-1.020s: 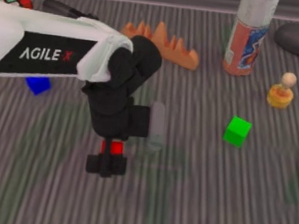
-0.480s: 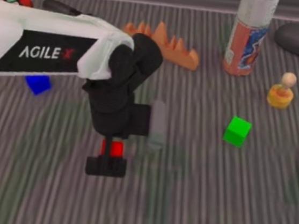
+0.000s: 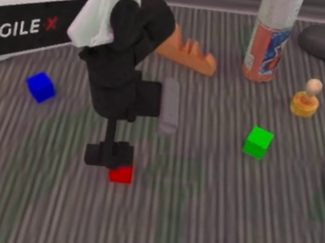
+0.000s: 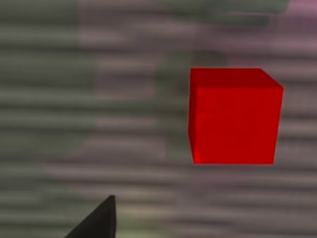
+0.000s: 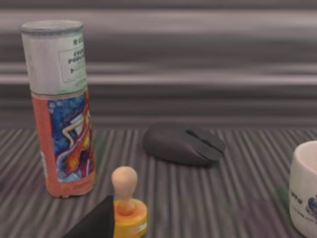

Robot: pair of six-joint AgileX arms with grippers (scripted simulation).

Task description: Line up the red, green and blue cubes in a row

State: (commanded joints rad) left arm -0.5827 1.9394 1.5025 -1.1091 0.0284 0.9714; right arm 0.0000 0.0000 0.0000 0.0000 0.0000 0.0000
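Three matte cubes, one per colour: red cube [image 3: 120, 174] lower centre on counter [image 3: 210, 221], just below left end effector [image 3: 109, 154], grip undeterminable; blue cube [image 3: 41, 86] left; green cube [image 3: 258, 142] right.

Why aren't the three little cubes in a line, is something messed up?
Nothing looks broken or spilled. The cubes just aren't lined up yet: the red cube sits below the left gripper, the blue cube far left, the green cube right.
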